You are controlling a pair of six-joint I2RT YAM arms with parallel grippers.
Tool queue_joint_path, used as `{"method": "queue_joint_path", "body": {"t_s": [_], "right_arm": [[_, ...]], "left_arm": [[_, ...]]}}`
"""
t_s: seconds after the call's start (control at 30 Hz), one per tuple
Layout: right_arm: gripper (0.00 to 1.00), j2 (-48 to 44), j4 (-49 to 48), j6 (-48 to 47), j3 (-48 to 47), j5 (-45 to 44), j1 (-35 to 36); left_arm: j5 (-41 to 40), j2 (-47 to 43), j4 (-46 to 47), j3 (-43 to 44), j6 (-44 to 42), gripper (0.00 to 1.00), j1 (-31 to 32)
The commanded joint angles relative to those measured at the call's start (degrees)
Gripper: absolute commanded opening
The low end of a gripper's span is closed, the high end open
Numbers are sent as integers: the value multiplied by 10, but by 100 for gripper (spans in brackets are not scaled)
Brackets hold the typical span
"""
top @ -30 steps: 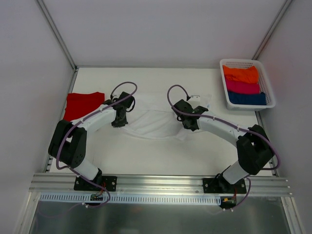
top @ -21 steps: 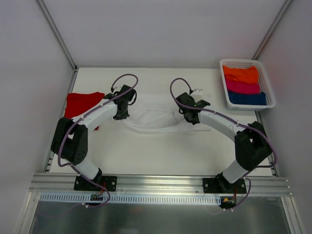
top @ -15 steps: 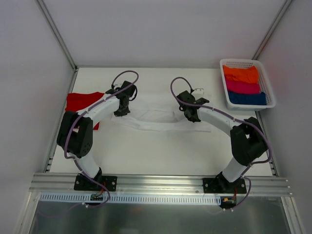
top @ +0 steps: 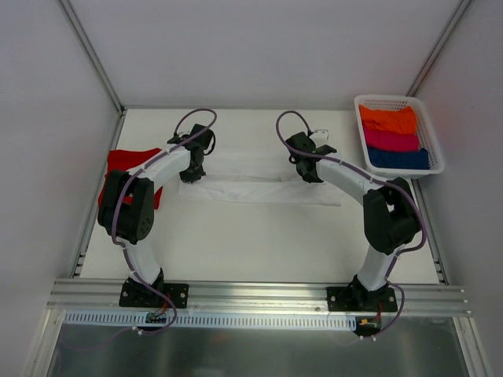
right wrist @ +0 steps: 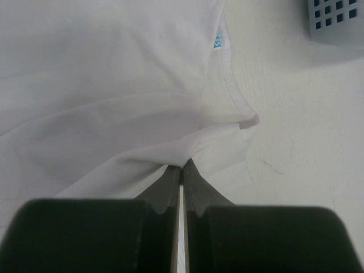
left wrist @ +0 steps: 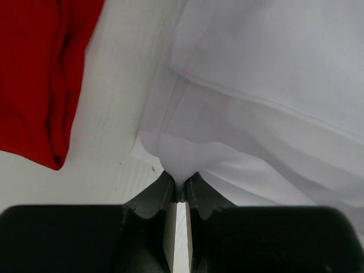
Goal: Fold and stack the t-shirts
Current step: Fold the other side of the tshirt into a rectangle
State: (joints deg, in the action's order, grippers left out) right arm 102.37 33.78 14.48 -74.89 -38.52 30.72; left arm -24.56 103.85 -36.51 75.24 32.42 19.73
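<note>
I read the white t-shirt (top: 259,191) as thin matt cloth, the red t-shirt (top: 130,165) at nine o'clock likewise; the basket (top: 359,135) at two o'clock looks perforated plastic.

Left of the spread shirt (top: 259,191) — the folded shirt (top: 130,166) (basket (top: 405,173) far right)

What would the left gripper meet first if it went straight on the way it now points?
The white t-shirt: the left gripper is shut on a fold of it, and more of its cloth lies straight ahead. The red t-shirt sits off to the left of that line. Depth is unclear.
</note>
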Motion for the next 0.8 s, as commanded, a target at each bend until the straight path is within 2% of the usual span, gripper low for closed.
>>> {"method": "queue_joint_path", "body": {"t_s": [0.0, 0.2, 0.67, 0.73, 0.77], "right_arm": [[1, 8, -5, -16, -39, -2, -13], [1, 34, -5, -23, -75, 5, -27], [1, 115, -12, -31, -132, 12, -51], [5, 124, -15, -30, -142, 14, -55], [19, 131, -17, -30, -152, 16, -57]], "left_arm": [[-8, -6, -9, 29, 3, 7, -14], [-1, 13, -15, 73, -8, 7, -26], [20, 121, -33, 178, -30, 8, -43], [18, 129, -33, 184, -33, 18, -44], [14, 130, -33, 188, -30, 52, -43]]}}
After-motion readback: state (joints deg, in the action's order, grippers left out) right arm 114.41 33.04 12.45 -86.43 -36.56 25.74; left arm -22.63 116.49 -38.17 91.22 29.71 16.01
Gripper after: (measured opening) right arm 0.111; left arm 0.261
